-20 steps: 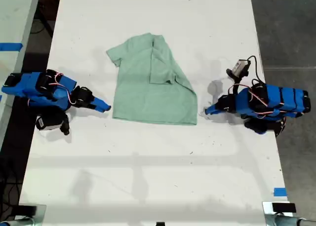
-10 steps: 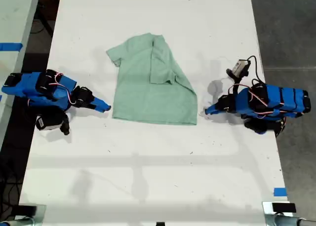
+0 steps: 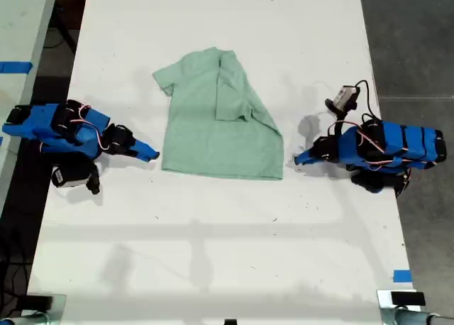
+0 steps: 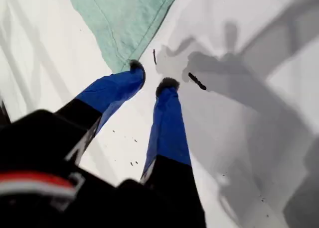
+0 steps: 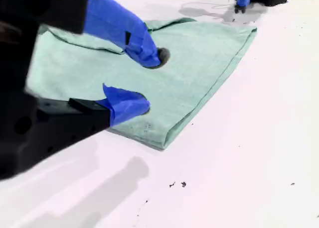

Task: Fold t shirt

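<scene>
Lying half-folded on table (image 3: pixel 213 254): t shirt (image 3: pixel 213 126); both hands apart, holding nothing.

Pale mint-green t shirt (image 3: pixel 213 123) lies flat mid-surface, partly folded: one side w/ sleeve flipped over the body. Hem toward exterior view's bottom, neck toward top.

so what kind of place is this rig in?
Probably a lab or workshop bench. A bare white table holds only two blue arms and a t shirt, blue tape marks the table's edge, and grey floor shows beside it.
</scene>
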Controlling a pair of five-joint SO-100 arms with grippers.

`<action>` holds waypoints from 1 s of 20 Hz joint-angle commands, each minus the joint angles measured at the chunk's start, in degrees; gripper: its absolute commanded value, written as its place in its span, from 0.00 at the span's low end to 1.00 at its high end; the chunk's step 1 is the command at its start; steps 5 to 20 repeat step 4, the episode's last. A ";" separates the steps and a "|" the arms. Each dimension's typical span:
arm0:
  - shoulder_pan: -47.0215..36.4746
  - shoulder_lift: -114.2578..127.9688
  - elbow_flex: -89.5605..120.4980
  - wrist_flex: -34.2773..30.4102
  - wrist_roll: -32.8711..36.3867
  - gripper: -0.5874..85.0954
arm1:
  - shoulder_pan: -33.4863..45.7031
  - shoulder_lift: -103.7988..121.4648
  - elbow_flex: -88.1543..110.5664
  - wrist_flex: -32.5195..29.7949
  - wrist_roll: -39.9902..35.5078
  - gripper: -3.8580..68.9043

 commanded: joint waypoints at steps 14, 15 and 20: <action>-0.18 0.35 0.09 0.26 0.35 0.14 | -0.18 0.35 2.55 0.26 -0.97 0.17; -0.18 0.35 0.09 0.26 0.35 0.14 | -0.18 0.35 2.55 0.26 -0.97 0.17; -0.18 0.35 0.09 0.26 0.35 0.14 | -0.18 0.35 2.55 0.26 -0.97 0.17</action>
